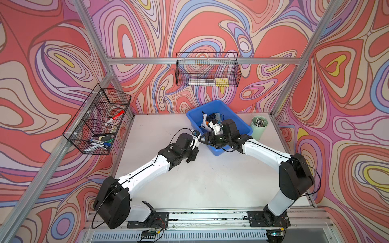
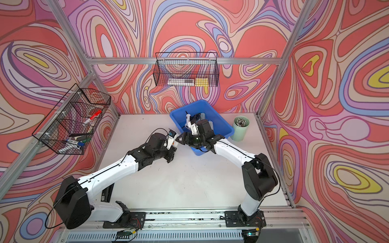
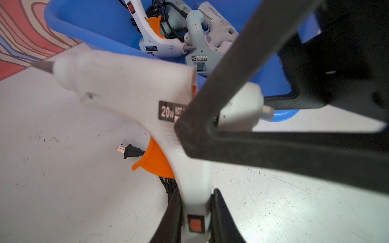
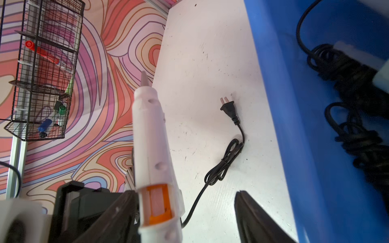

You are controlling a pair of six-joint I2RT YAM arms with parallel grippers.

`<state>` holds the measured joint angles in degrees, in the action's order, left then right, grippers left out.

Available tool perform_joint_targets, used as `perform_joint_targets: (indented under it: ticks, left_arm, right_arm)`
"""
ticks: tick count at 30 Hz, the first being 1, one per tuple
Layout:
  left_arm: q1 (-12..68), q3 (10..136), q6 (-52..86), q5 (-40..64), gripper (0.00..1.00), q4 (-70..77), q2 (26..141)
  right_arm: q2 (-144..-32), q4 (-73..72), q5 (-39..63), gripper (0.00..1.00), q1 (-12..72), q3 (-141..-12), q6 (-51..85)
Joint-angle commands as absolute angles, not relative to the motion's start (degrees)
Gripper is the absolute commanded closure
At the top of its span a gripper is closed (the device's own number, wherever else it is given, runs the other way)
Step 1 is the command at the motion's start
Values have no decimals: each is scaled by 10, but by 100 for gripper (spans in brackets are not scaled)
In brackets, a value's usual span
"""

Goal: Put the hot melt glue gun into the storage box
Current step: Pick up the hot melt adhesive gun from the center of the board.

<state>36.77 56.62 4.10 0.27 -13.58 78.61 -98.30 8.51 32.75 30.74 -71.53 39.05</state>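
Observation:
A white hot melt glue gun point(image 3: 130, 88) with an orange trigger hangs above the table beside the blue storage box point(image 1: 210, 103) point(image 2: 195, 103). My left gripper point(image 3: 196, 197) is shut on its handle, just above the orange switch. My right gripper point(image 4: 185, 193) straddles the rear of the gun's barrel point(image 4: 149, 134). One of its fingers point(image 4: 126, 202) rests against the barrel and the other stands well apart, so it is open. In both top views the two grippers meet at the box's near left corner point(image 1: 200, 138) point(image 2: 175, 138). The gun's cord trails down to a plug point(image 4: 228, 107) on the table.
Inside the storage box point(image 3: 88, 29) lie a white glue gun point(image 3: 151, 35) and a pale blue one point(image 3: 206, 37) with coiled black cords. A pale green cup point(image 1: 259, 128) stands right of the box. Black wire baskets hang on the left wall point(image 1: 99, 120) and the back wall point(image 1: 207, 69).

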Motion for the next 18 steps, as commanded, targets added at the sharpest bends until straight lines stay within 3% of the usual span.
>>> perform_joint_targets:
  ticks: [1, 5, 8, 12, 13, 16, 18]
  left_arm:
    - [369, 563, 39, 25, 100, -113, 768]
    - [369, 562, 40, 36, 100, -112, 764]
    - [369, 563, 43, 31, 100, -112, 765]
    - [369, 568, 52, 16, 100, -116, 766]
    - [369, 567, 56, 12, 90, -115, 765]
    - [369, 568, 64, 5, 40, -114, 751]
    - [369, 569, 70, 2, 17, -116, 733]
  right_arm:
    - [-999, 57, 359, 30, 315, -738, 400]
    - [-1012, 32, 369, 47, 322, -746, 416]
    - [-1030, 16, 371, 72, 328, -747, 426]
    - [-1021, 20, 363, 97, 330, -750, 429]
    - [-1018, 28, 358, 100, 330, -753, 426]
    - [-993, 69, 333, 100, 330, -776, 404]
    - [-978, 102, 304, 100, 330, -798, 383]
